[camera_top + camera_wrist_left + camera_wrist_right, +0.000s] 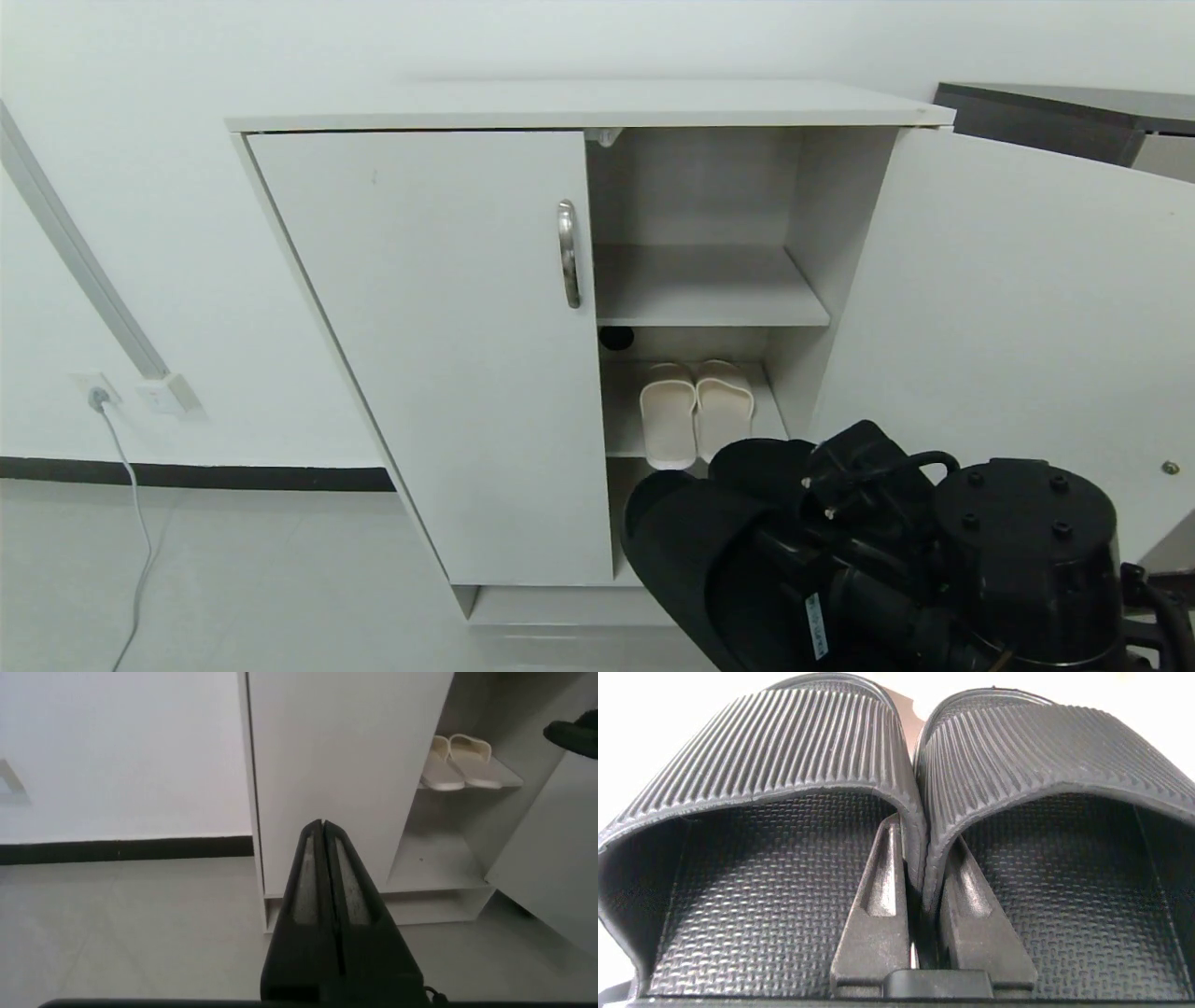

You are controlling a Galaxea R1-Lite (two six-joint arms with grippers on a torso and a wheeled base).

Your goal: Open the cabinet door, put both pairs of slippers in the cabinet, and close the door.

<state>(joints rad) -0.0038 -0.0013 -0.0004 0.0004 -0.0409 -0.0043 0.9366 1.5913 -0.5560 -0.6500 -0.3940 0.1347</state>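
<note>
A plain indoor room, like a home or office entryway. A white shoe cabinet [579,98] holding cream slippers [695,411] stands against a bare white wall [140,187] with a black skirting strip [187,474], a plugged-in wall socket [96,392] and a pale floor [233,579].

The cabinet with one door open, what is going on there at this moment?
The right gripper holds the pair of black slippers, its jaws pinching the two inner sides together, in front of the open side of the cabinet. The white slippers already sit side by side on a shelf inside. The right door is swung open and the left door is closed. The left gripper is shut and empty, low before the cabinet.
</note>
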